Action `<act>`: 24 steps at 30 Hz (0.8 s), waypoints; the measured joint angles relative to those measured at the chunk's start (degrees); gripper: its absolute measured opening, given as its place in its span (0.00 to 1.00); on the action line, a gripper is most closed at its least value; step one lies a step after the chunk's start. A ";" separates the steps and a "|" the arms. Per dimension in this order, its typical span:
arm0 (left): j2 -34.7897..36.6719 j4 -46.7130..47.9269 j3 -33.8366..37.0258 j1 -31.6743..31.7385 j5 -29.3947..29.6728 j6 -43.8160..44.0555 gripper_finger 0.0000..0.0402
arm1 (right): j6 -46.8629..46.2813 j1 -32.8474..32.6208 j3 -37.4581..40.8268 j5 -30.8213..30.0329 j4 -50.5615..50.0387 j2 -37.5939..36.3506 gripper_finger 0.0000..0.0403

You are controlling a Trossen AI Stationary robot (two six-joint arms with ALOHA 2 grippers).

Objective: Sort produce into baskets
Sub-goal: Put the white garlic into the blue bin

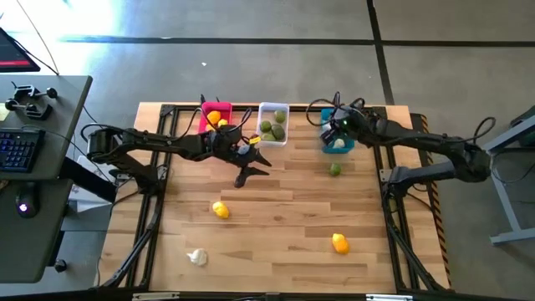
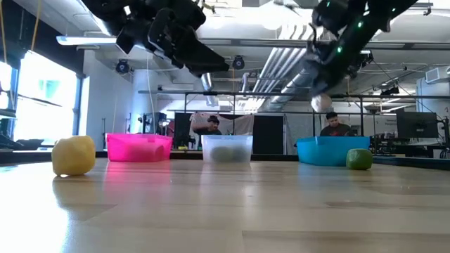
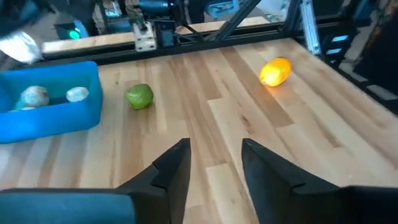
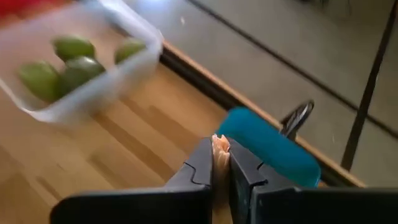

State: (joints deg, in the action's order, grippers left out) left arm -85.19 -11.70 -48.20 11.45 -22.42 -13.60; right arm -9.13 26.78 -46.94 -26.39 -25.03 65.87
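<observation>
- Near edge of the tabletop (image 1: 284,217): one garlic piece (image 1: 197,257), a lemon (image 1: 221,210) and a second lemon (image 1: 339,243) lay loose, well apart.
- Mid tabletop: a lime (image 1: 334,170) lay loose, just in front of the teal bin (image 1: 338,146).
- Left hand (image 1: 251,167) hung above the middle of the tabletop with its fingers apart and nothing between them; its wrist view looked out over the lime and a lemon.
- Right hand (image 4: 221,163) was over the teal bin, fingers pinched on a small pale piece (image 4: 220,145), probably garlic, though too little showed to be sure.
- Far row: pink bin (image 1: 214,117) held lemons, white bin (image 1: 272,124) held limes, teal bin held garlic.
- Step in hand, by my read: right arm dropping garlic into the teal bin. Sort was well along, with four pieces left.
- Next move, likely: right hand opens over the bin. Left hand is free for the lime or a lemon; round pieces may roll, so a centred grasp is needed.
- No readable brands, labels or writing.
</observation>
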 joint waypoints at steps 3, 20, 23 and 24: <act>0.02 -4.03 2.35 -0.76 1.34 -0.14 0.24 | 0.12 3.69 -0.01 2.51 -0.92 2.71 0.01; 0.02 -5.49 12.16 -2.97 2.13 3.54 0.01 | 2.02 16.14 0.00 9.34 -0.66 19.83 0.03; 0.02 -2.72 11.43 -3.79 2.15 2.16 0.00 | 2.67 16.38 0.00 8.52 -0.67 20.42 0.04; 0.02 -1.76 11.18 -4.17 2.13 1.70 0.00 | 3.03 16.38 0.00 8.48 -0.68 20.43 0.06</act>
State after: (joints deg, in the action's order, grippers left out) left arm -85.17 -13.46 -37.02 7.28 -20.29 -11.90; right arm -6.10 43.16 -46.94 -17.91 -25.71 86.31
